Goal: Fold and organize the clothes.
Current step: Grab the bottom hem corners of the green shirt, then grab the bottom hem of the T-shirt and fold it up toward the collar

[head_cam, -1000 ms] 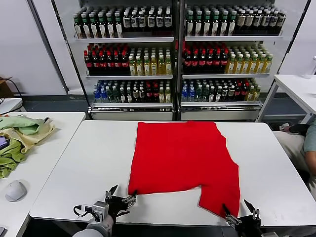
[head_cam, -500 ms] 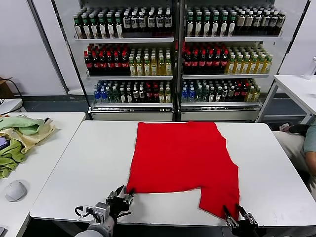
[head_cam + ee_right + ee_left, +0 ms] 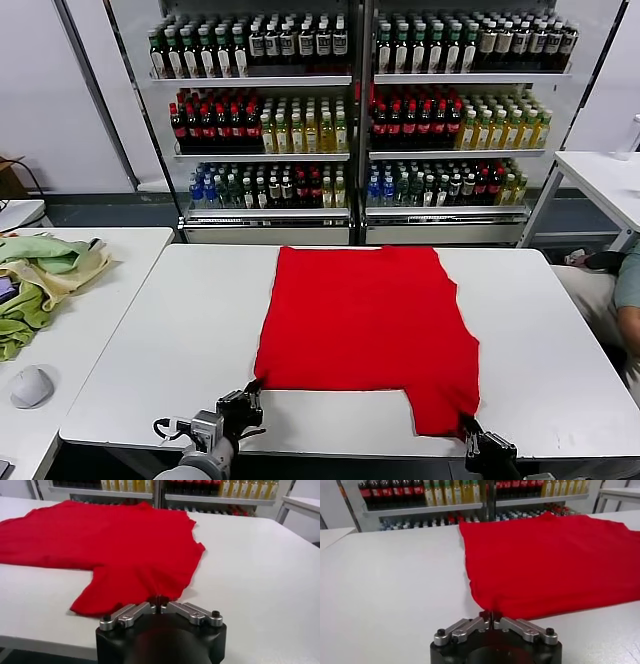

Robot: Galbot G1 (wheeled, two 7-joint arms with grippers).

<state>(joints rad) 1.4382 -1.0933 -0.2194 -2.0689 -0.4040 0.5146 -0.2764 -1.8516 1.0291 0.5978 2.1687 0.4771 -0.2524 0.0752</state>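
- Shelves of bottled drinks (image 3: 360, 110) are seen behind a white table (image 3: 180, 330), smooth and matte, on which the red T-shirt (image 3: 365, 320) is spread flat, from the far edge almost to the near edge, nearer the right side.
- A soft, slightly wrinkled fabric is shown, bright red throughout; no print is visible on the upper face. One sleeve hangs lower toward the near right corner.
- From the head view alone the shirt's whole outline is given; the grips are made plain only by the wrist views.
- By the left wrist view, the left gripper (image 3: 490, 617) is shown with its metal fingers drawn together, pinched on the shirt's near left corner.
- By the right wrist view, the right gripper (image 3: 159, 601) is shown likewise clamped on the hem of the sleeve by the near edge.
- Pale green and yellow cloths (image 3: 40, 275) and a computer mouse (image 3: 31, 385) are seen on a neighbouring table only in the head view.
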